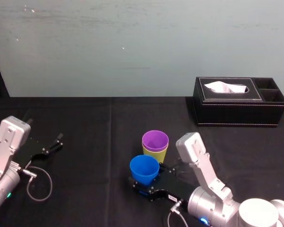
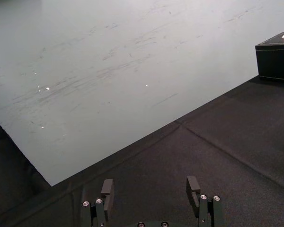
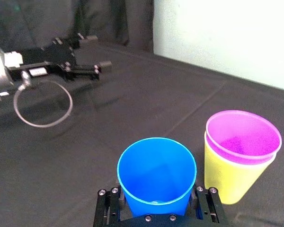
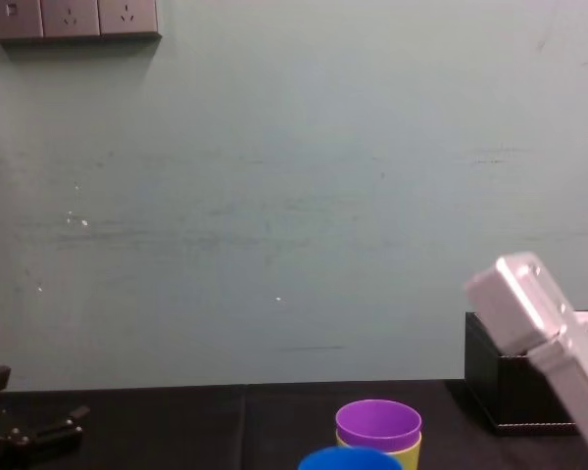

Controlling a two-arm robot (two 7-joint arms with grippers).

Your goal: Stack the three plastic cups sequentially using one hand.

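Observation:
The blue cup (image 1: 144,169) stands upright near the table's front, and my right gripper (image 1: 147,183) is shut on its lower part. In the right wrist view a black finger presses each side of the blue cup (image 3: 156,170), low in my right gripper (image 3: 157,208). Just behind it and slightly right, the purple cup (image 1: 155,140) is nested in the lime-green cup (image 1: 155,154), both upright on the black cloth. The purple cup (image 3: 243,137) sits close beside the blue one without touching it. My left gripper (image 1: 57,142) rests open on the far left, nothing between its fingers (image 2: 107,188).
A black tissue box (image 1: 239,101) stands at the back right, against the pale wall. A grey cable loop (image 1: 38,184) lies by the left arm. Bare black cloth (image 1: 94,142) stretches between the left gripper and the cups.

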